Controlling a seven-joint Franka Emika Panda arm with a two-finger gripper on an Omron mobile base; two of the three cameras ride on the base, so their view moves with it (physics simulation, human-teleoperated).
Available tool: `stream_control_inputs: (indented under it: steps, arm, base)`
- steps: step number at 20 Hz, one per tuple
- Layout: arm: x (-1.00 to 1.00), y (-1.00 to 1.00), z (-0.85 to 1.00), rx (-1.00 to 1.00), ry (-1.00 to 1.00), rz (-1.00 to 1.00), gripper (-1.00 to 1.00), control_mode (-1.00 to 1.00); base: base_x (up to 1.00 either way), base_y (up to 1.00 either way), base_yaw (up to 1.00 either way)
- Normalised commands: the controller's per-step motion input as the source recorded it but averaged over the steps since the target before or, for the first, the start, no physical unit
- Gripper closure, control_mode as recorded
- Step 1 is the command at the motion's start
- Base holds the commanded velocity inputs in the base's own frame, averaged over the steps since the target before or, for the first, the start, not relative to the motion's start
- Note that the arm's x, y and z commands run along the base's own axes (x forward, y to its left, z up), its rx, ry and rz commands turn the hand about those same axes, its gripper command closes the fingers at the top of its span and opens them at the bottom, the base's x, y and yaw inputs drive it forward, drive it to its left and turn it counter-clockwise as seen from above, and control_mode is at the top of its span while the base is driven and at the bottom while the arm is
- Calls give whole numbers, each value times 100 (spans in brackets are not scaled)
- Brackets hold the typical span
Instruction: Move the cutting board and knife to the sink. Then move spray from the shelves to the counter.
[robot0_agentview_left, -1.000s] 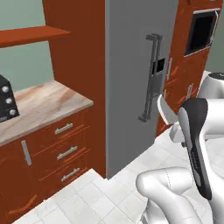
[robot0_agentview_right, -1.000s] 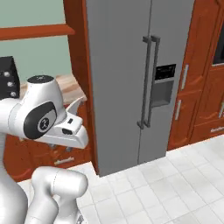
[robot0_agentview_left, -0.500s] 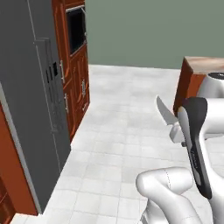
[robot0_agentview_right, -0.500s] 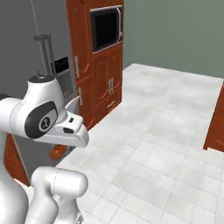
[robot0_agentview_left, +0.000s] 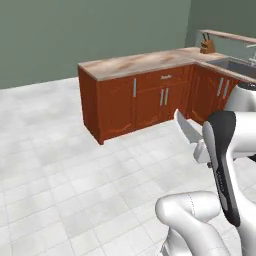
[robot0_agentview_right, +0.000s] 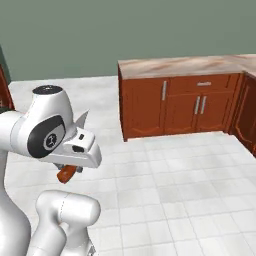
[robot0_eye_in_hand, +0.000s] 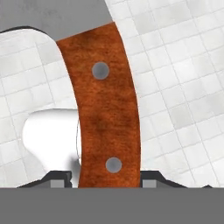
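Note:
My gripper (robot0_eye_in_hand: 105, 176) is shut on the knife (robot0_eye_in_hand: 103, 109), with the reddish-brown handle running up between the two finger tips and the silver blade (robot0_eye_in_hand: 57, 15) at the top. From the left base the blade (robot0_agentview_left: 188, 131) sticks out beside the folded arm, high above the tiled floor. From the right base the handle end (robot0_agentview_right: 65, 174) pokes out under the hand. The counter (robot0_agentview_left: 135, 63) runs to a corner, and the grey sink (robot0_agentview_left: 236, 65) is set in its right-hand run. A marble-topped ledge runs above that. The cutting board and the spray are out of view.
Reddish-brown cabinets (robot0_agentview_right: 180, 107) stand under the counter. A knife block (robot0_agentview_left: 206, 46) sits in the counter's corner, and a tap (robot0_agentview_left: 250, 48) rises by the sink. Wide white tiled floor (robot0_agentview_left: 60, 160) lies between the base and the cabinets.
The whole scene has swung as the base turned: fridge and oven wall gave way to open floor and the corner counter with the sink. The knife stays in the gripper.

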Motion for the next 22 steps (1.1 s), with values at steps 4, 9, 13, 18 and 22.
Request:
stream_control_inputs:
  steps: [4, 9, 13, 18, 22]
  arm:
    - [0, 0, 0, 0, 0, 0, 100, 100]
    - [0, 0, 0, 0, 0, 0, 100, 100]
    - [0, 0, 0, 0, 0, 0, 100, 100]
    - [0, 0, 0, 0, 0, 0, 100, 100]
    - [0, 0, 0, 0, 0, 0, 100, 100]
  base:
    - [0, 0, -100]
    - [-2, -4, -95]
    - [3, 16, -71]
    - [40, 87, -37]
    - [70, 79, 41]
